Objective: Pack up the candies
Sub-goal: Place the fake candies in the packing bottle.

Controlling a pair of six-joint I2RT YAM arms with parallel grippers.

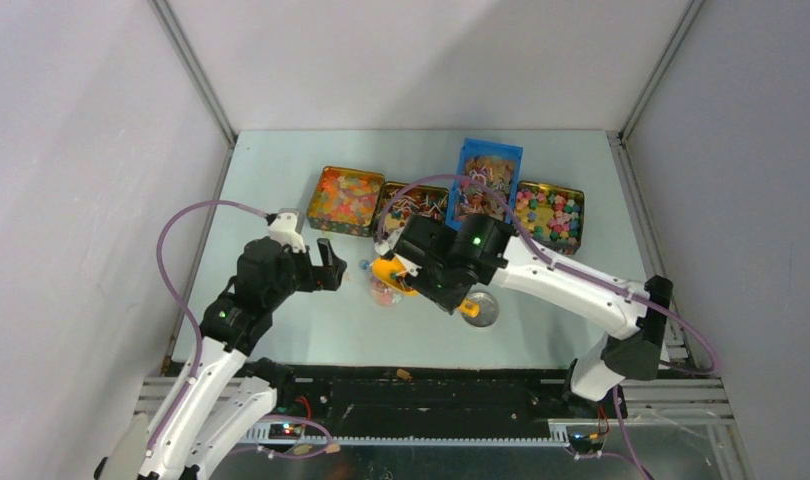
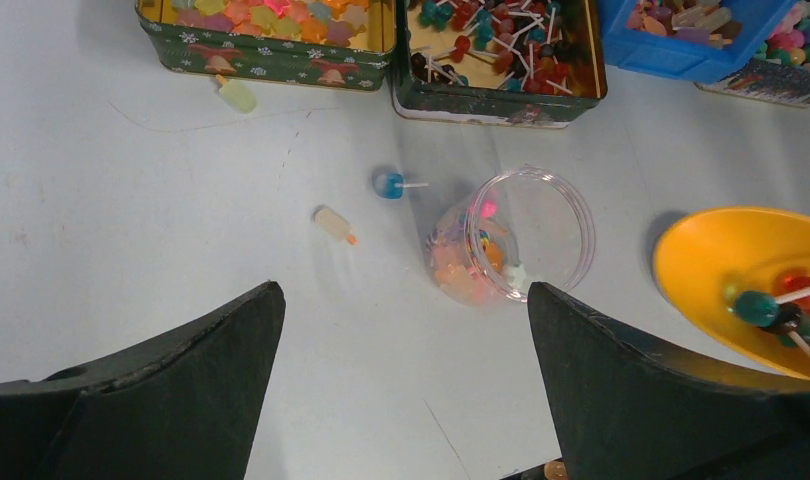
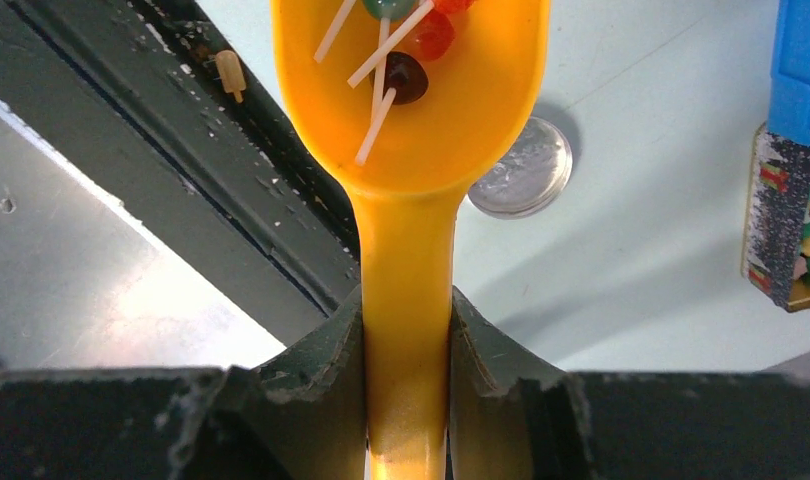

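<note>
My right gripper (image 3: 406,310) is shut on the handle of the orange scoop (image 3: 411,130). The scoop carries a few white-stick lollipops (image 3: 401,70). In the top view the scoop (image 1: 391,272) hangs just over a clear plastic jar (image 1: 383,292). The jar (image 2: 541,215) stands open on the table with some orange and pink candies (image 2: 461,270) at its bottom. The scoop's bowl (image 2: 721,260) is to its right. My left gripper (image 2: 406,300) is open and empty, just short of the jar. In the top view the left gripper (image 1: 331,265) is left of the jar.
Along the back stand a gummy tin (image 1: 346,198), a lollipop tin (image 1: 411,205), a blue box (image 1: 486,180) and a tin of mixed sweets (image 1: 551,212). A round silver lid (image 1: 481,308) lies right of the jar. A blue lollipop (image 2: 389,184) and two small sweets (image 2: 333,223) lie loose.
</note>
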